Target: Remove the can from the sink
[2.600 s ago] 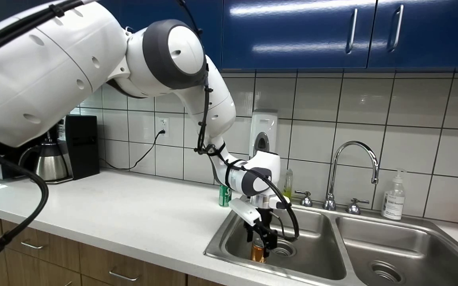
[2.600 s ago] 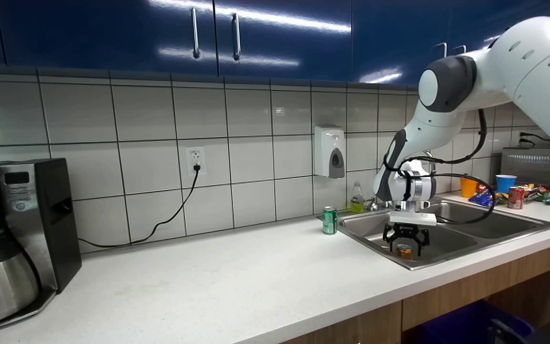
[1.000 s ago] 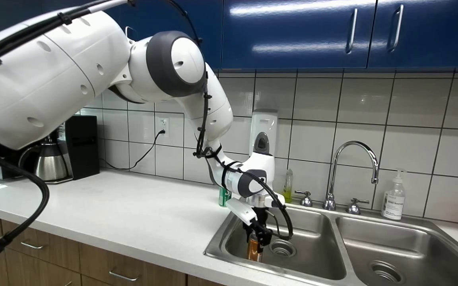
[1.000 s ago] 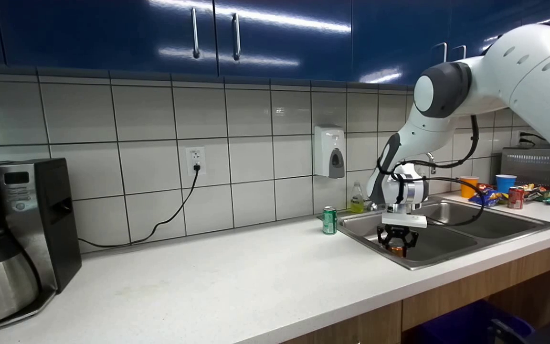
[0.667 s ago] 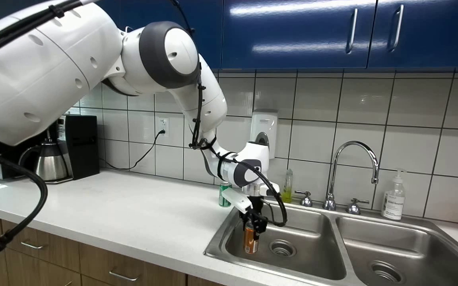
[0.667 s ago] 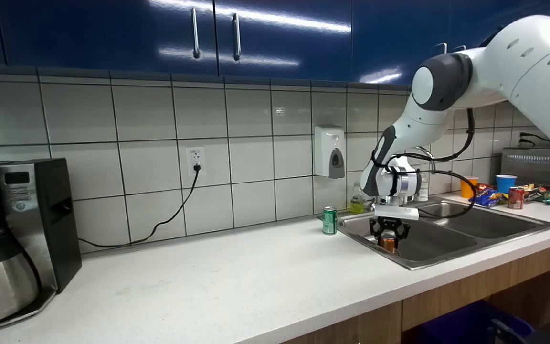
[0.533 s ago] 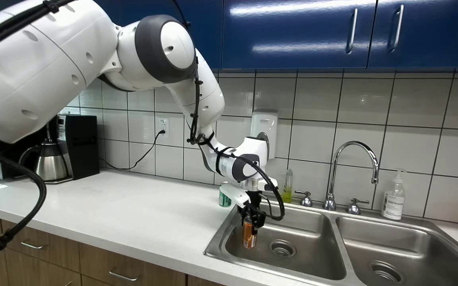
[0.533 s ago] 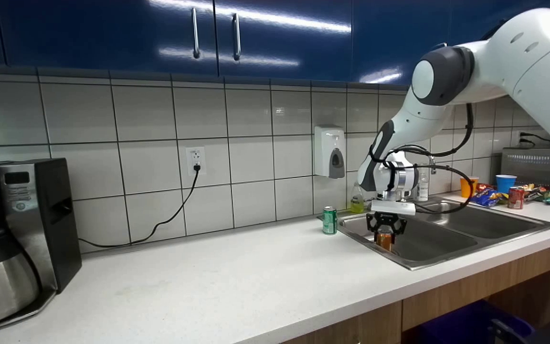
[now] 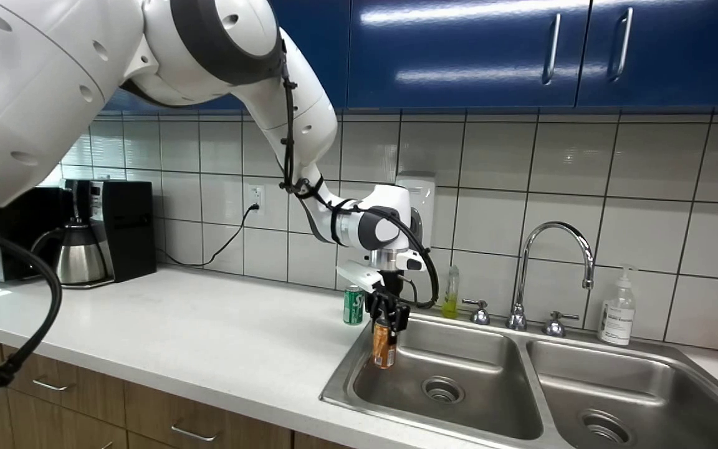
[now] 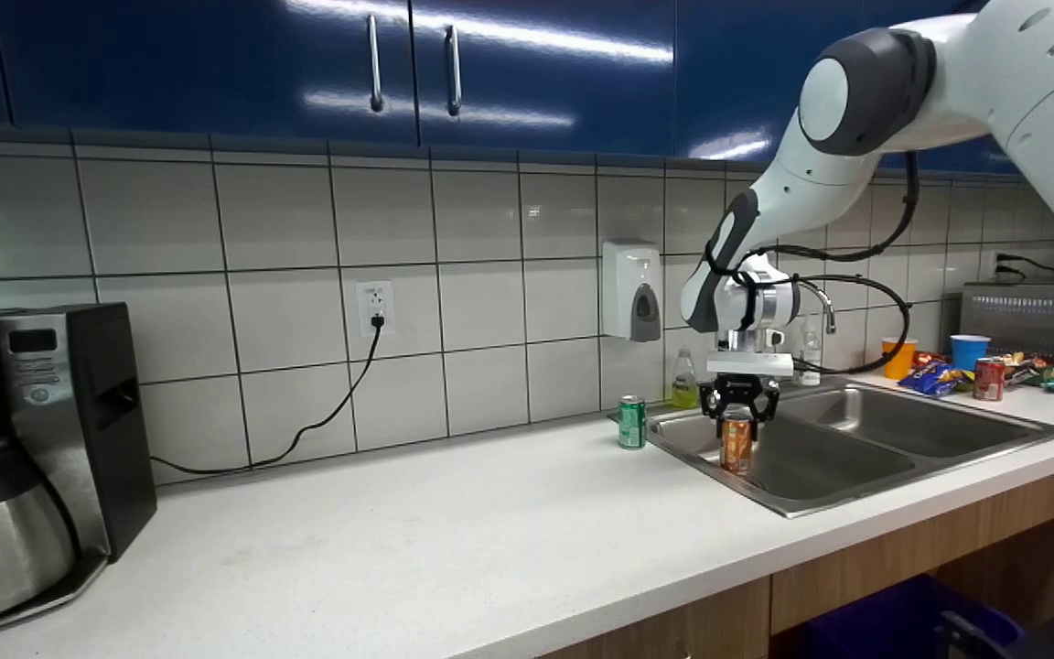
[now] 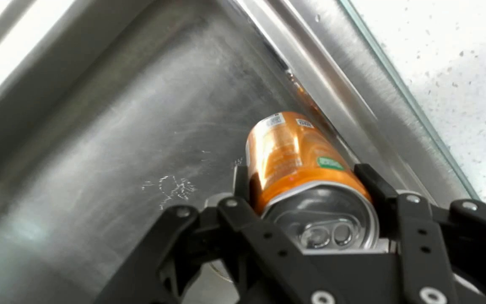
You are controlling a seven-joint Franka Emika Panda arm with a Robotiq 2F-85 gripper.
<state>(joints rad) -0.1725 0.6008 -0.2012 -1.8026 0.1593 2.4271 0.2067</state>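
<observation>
Gleaming orange can (image 11: 298,156), silver-topped, in the gripper (image 11: 305,182).

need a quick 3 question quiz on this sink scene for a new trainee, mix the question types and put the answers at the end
1. What is the hand holding?
a) a cup
b) the orange can
c) a soap bottle

2. True or false: the green can stands upright on the counter, outside the sink.

3. In the wrist view, which end of the orange can faces the camera?

Key
1. b
2. True
3. The top; its pull tab shows.
</observation>
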